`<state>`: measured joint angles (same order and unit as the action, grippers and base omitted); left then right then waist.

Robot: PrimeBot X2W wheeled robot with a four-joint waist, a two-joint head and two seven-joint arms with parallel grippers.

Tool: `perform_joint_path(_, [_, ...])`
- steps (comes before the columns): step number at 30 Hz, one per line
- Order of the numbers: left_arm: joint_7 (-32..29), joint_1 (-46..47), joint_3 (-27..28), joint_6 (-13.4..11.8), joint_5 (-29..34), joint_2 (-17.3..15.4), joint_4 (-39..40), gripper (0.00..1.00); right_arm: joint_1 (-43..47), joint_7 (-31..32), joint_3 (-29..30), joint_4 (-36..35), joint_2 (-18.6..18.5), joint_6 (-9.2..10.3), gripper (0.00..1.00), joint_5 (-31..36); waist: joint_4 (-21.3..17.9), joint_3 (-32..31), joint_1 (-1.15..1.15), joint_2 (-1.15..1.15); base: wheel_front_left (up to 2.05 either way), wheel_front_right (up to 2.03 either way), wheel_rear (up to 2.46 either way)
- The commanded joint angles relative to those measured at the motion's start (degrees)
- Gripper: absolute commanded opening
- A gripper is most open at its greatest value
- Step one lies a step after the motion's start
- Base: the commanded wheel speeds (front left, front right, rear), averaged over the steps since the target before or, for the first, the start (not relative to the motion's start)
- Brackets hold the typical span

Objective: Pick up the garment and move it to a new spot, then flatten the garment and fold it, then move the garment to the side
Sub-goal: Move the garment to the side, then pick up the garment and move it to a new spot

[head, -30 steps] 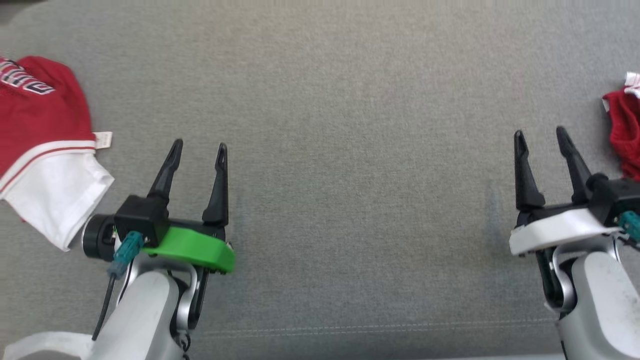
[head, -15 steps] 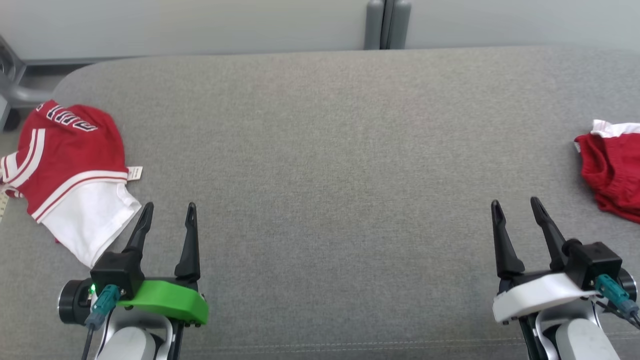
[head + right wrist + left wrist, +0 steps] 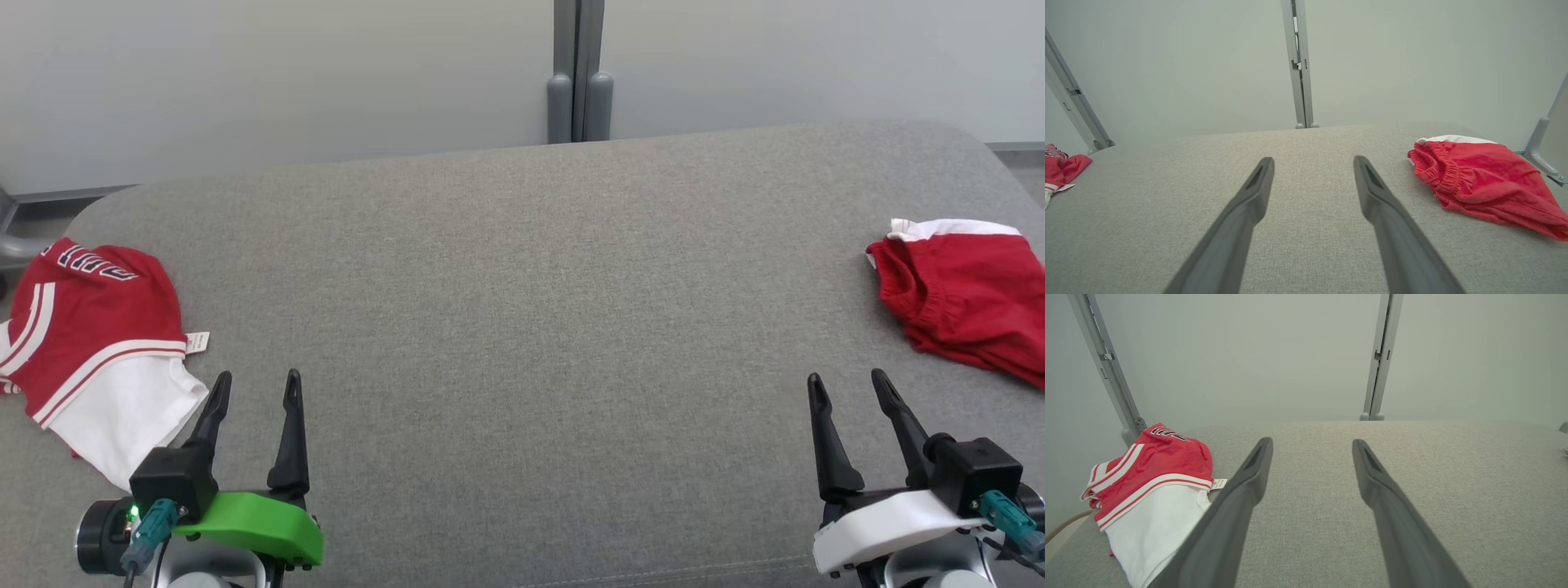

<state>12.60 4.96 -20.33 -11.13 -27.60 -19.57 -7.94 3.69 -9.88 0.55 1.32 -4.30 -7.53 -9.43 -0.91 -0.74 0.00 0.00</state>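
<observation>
A red garment (image 3: pixel 971 294) with an elastic waistband and a white edge lies crumpled at the far right of the grey padded surface (image 3: pixel 522 327); in the right wrist view the garment (image 3: pixel 1482 175) is ahead and to the right of my fingers. A folded red-and-white garment (image 3: pixel 98 327) with lettering and a tag lies at the far left, close beside my left gripper (image 3: pixel 257 377); the left wrist view shows this folded garment (image 3: pixel 1163 465) left of the fingers. My right gripper (image 3: pixel 846 377) hangs below the red garment, apart from it. Both grippers are open and hold nothing.
A pale wall stands behind the surface, with a grey vertical post (image 3: pixel 578 73) at its middle. Grey frame bars (image 3: pixel 1106 367) rise at the left. The surface's rounded far corners and its front seam (image 3: pixel 653 567) mark its edges.
The head camera has tilted up, so the whole picture has shifted down and the wall and far edge now show. Both grippers stay open and the garments lie where they were.
</observation>
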Motion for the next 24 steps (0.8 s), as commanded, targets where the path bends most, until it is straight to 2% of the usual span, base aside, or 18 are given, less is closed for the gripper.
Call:
perform_joint_path(1, [-0.17,-1.02,0.35,-0.45,-0.19,-0.67,0.24,1.00,1.22,0.32,0.21,-0.70,0.10,0.08,1.00,0.53,-0.57,-0.72,0.00,0.00,0.00,0.00,0.00])
perform_joint_path(19, [-0.69,-1.18,-0.10,-1.10,-0.53,-1.08,1.55,1.00,3.00,1.66,0.88,-3.28,0.63,0.08,1.00,0.44,-0.20,-1.40,0.00,0.00,0.00,0.00,0.00])
perform_joint_path(24, [-0.44,-0.16,-0.53,-0.87,-0.63,-0.71,1.02,1.00,3.36,1.42,1.26,-3.49,0.63,0.08,1.00,0.45,1.73,-1.38,0.00,0.00,0.00,0.00,0.00])
